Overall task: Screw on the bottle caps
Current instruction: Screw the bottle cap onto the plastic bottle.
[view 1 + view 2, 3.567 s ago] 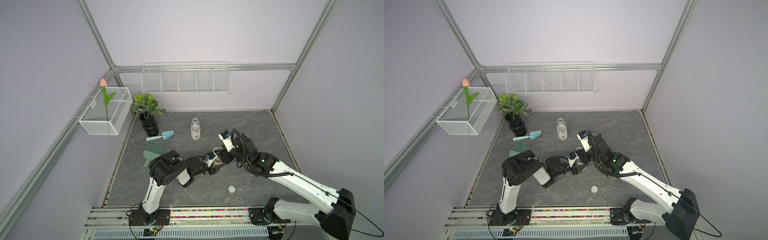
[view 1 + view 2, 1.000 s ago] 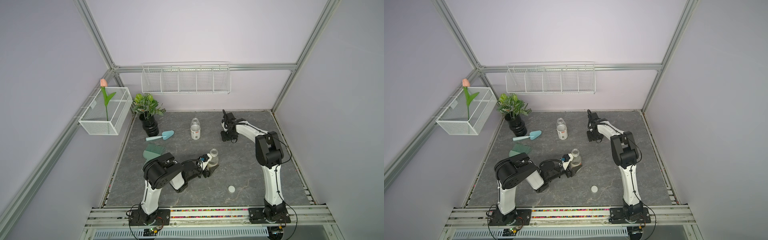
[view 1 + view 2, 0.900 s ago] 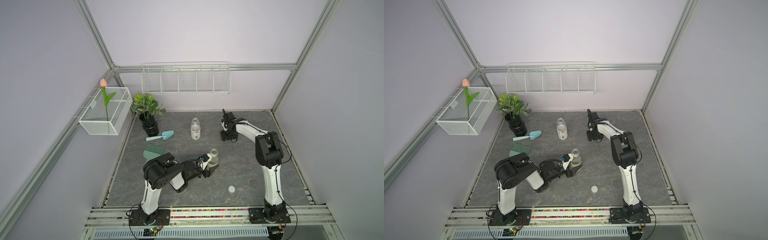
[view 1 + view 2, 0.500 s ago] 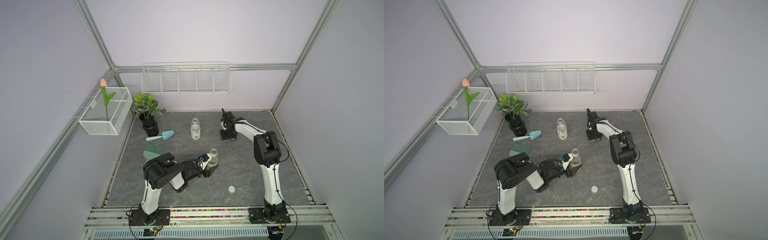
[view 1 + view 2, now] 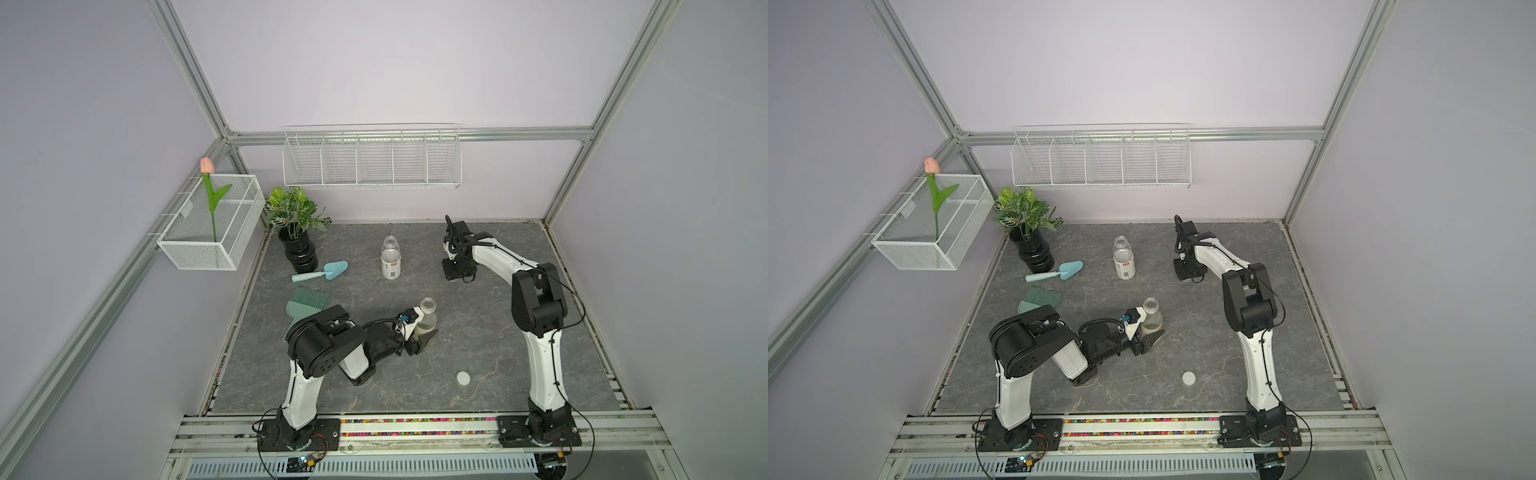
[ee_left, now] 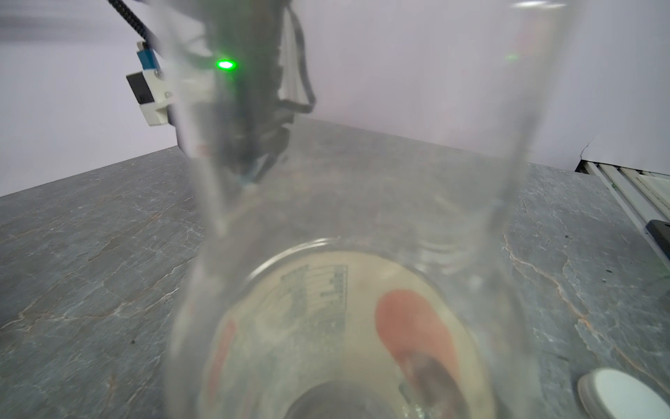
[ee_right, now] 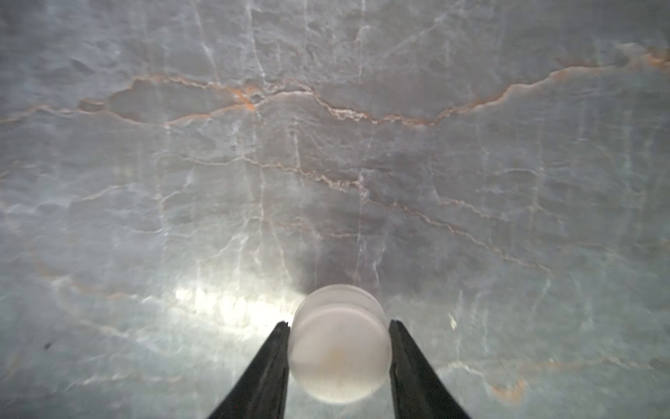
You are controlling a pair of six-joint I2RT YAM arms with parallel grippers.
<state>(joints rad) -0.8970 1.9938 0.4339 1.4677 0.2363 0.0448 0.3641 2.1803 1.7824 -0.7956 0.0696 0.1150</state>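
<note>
At rear: R gripper (image 7: 339, 323) pinches cap (image 7: 340, 350) | mid: L gripper (image 5: 420, 331) holds bottle (image 5: 428, 316)

Black vase (image 5: 300, 253) with leafy plant (image 5: 293, 208) noted left of centre in a top view; teal trowel (image 5: 322, 272) and green brush (image 5: 307, 301) laid below it. Pink tulip (image 5: 207, 165) stood in wire basket (image 5: 199, 257), far left.
</note>
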